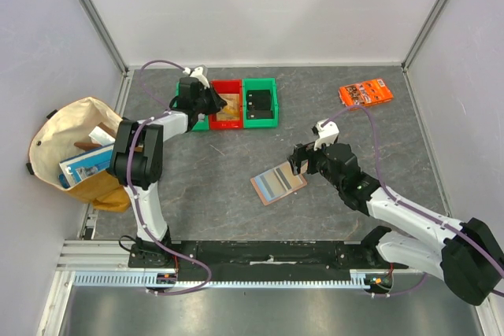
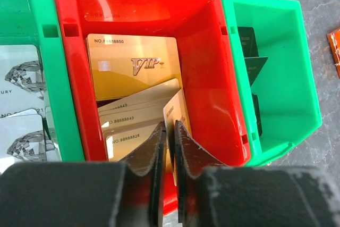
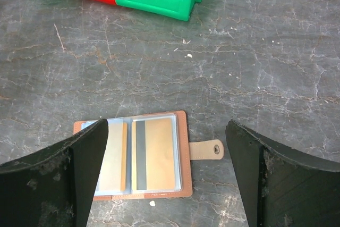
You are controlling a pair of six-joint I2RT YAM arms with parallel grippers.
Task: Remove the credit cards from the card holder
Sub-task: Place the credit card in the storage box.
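The left fingers (image 2: 154,155) are all but pressed together over the red bin (image 2: 212,51), pinching the edge of a gold card (image 2: 174,110) that stands upright inside it, against other gold credit cards (image 2: 133,67) lying there. The right fingers (image 3: 58,174) are spread wide and hover over the card holder (image 3: 183,158), which lies open on the tabletop (image 3: 276,51), well apart from the red bin, towards the arm bases. The right wrist and top views show a tan card (image 3: 156,152) in its clear sleeve and its snap tab (image 3: 207,149). Only the left wrist view shows the "VIP" print. The left wrist and top views show the orange packet (image 1: 366,93) to the right of the red bin and only the top view shows the cloth bag (image 1: 71,155) to its left.
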